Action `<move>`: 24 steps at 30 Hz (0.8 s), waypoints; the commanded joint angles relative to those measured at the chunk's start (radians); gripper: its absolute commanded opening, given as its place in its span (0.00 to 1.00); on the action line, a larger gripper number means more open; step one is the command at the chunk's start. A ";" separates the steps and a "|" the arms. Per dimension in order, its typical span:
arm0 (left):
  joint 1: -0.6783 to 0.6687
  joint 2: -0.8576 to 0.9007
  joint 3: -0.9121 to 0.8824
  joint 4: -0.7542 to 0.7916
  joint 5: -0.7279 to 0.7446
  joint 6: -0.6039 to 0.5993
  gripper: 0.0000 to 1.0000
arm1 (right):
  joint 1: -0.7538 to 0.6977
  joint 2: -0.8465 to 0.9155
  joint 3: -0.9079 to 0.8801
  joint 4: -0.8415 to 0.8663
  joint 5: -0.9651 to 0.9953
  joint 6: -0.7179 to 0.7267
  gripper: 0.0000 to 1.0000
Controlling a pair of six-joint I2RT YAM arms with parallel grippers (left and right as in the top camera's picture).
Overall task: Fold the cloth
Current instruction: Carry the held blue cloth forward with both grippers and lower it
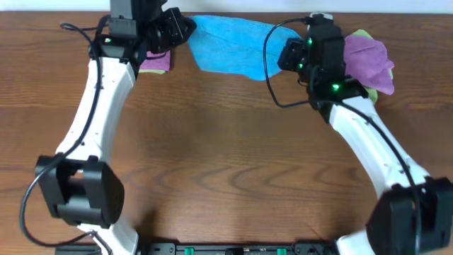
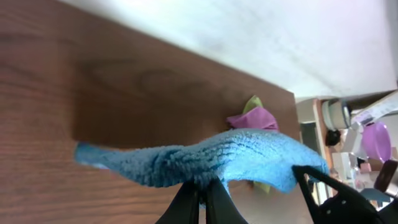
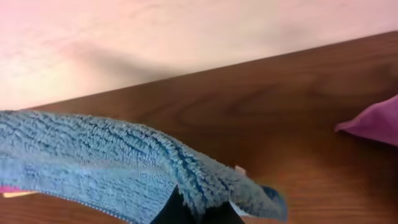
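The sky-blue cloth (image 1: 230, 46) hangs stretched between both grippers above the far edge of the table. My left gripper (image 1: 185, 30) is shut on its left corner; in the left wrist view the black fingers (image 2: 186, 205) pinch the cloth (image 2: 236, 158) from below. My right gripper (image 1: 287, 55) is shut on the right corner. In the right wrist view the cloth (image 3: 93, 162) drapes over the jaws, and a small white tag (image 3: 239, 170) shows at its edge.
A purple cloth (image 1: 368, 60) lies over a light green one (image 1: 361, 35) at the far right, behind my right arm. Another purple cloth (image 1: 157, 62) lies under my left gripper. The wooden table (image 1: 226, 156) stretches toward the near edge.
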State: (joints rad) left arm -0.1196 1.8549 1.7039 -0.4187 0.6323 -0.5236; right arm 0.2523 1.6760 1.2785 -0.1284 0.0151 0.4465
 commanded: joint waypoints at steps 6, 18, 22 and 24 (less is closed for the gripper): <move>0.001 0.008 0.013 -0.125 -0.003 0.093 0.06 | -0.007 0.012 0.027 -0.011 -0.035 -0.043 0.01; 0.005 0.008 0.013 -0.537 -0.008 0.300 0.06 | 0.003 -0.027 0.027 -0.405 -0.162 -0.040 0.01; 0.006 0.008 0.002 -0.630 -0.014 0.315 0.06 | 0.003 -0.050 0.027 -0.554 -0.163 -0.044 0.01; 0.006 0.008 -0.018 -0.662 -0.015 0.319 0.06 | 0.003 -0.055 0.027 -0.613 -0.177 -0.056 0.01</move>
State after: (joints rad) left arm -0.1196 1.8618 1.7039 -1.0569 0.6262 -0.2440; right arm 0.2527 1.6543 1.2915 -0.7078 -0.1452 0.4110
